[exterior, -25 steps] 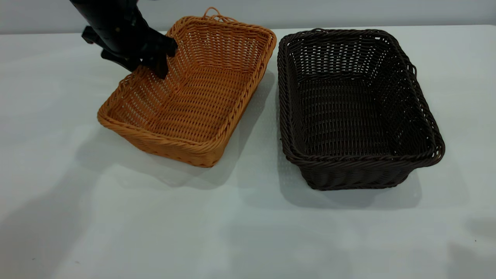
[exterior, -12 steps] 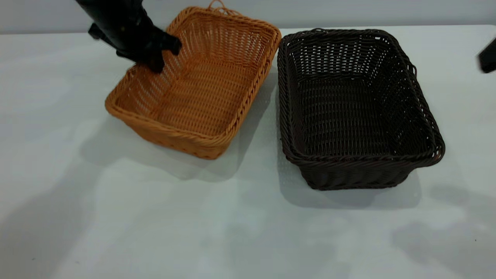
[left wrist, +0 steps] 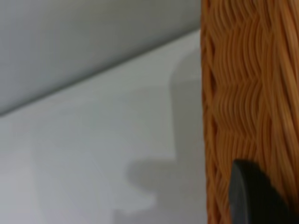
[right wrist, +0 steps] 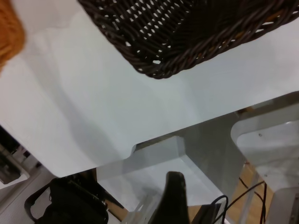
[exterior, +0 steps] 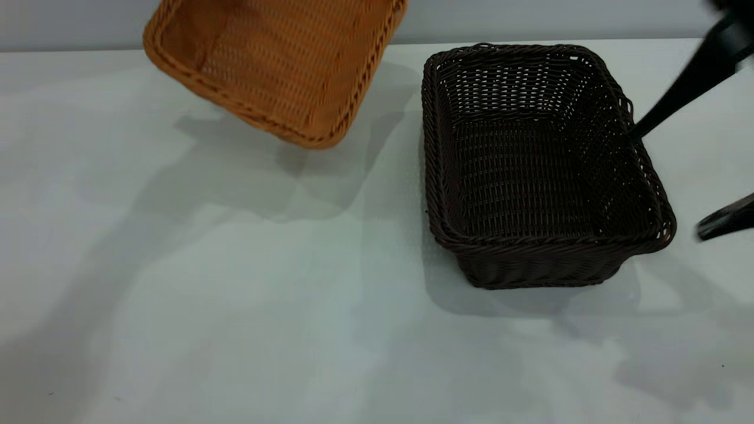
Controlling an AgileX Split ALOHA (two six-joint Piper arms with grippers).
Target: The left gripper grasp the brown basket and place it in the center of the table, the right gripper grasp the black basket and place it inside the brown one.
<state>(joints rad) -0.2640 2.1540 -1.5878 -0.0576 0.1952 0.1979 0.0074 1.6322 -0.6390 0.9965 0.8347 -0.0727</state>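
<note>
The brown basket [exterior: 277,65] hangs tilted in the air at the back left, clear of the table [exterior: 235,294]. My left gripper is out of the exterior view. In the left wrist view one black finger [left wrist: 254,196] presses on the brown basket's woven wall [left wrist: 243,93]. The black basket [exterior: 530,171] stands flat on the table right of centre. My right gripper [exterior: 667,185] is wide open at its right long side, one finger [exterior: 677,94] by the rim and the other [exterior: 727,219] outside. The right wrist view shows a corner of the black basket [right wrist: 187,37].
The table's front and left parts hold only shadows. In the right wrist view the table's edge [right wrist: 140,144] shows, with cables and frame parts below it. A grey wall runs behind the table.
The brown basket has risen off the table and moved back and left, with the left gripper leaving the exterior view. The right gripper has come in from the right, open, beside the black basket.
</note>
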